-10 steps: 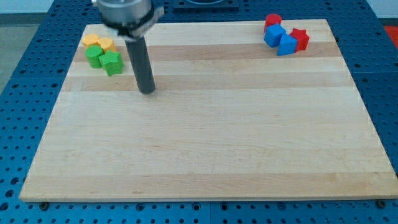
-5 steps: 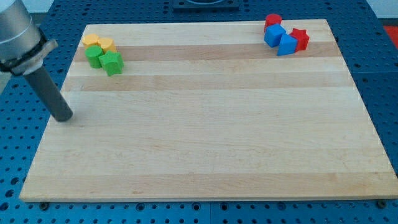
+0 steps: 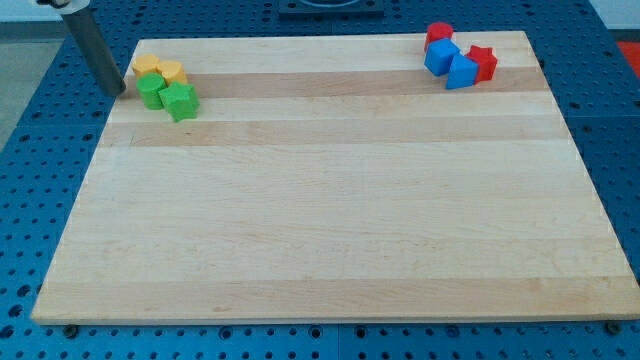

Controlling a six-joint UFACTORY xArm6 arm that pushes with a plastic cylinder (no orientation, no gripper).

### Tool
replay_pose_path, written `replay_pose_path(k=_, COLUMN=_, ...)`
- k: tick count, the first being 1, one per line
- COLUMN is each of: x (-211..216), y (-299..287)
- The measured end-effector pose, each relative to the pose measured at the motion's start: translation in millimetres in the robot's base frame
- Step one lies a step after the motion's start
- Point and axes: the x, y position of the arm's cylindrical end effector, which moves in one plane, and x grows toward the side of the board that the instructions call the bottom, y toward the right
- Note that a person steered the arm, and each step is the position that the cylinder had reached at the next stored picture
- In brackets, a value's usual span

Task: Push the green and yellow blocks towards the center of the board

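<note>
Near the board's top left corner sit two yellow blocks (image 3: 159, 69) and below them two green blocks: a round one (image 3: 151, 91) and a star-shaped one (image 3: 180, 101). All touch in one cluster. My tip (image 3: 114, 88) is at the board's left edge, just left of the round green block, a small gap apart. The rod rises toward the view's top left.
Near the top right corner stand two blue blocks (image 3: 450, 63) and two red blocks, one round (image 3: 438, 33) and one star-shaped (image 3: 484, 62). The wooden board (image 3: 330, 200) lies on a blue perforated table.
My tip moved from right of the green blocks, swung out to the board's left edge, then up to beside the round green block. No block moved.
</note>
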Motion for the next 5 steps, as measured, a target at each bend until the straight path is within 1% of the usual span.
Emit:
replay_pose_path(k=1, x=-2.3, y=4.4)
replay_pose_path(k=2, x=-7.4, y=51.6)
replay_pose_path(k=4, x=-5.7, y=51.2)
replay_pose_path(k=5, x=0.7, y=15.7)
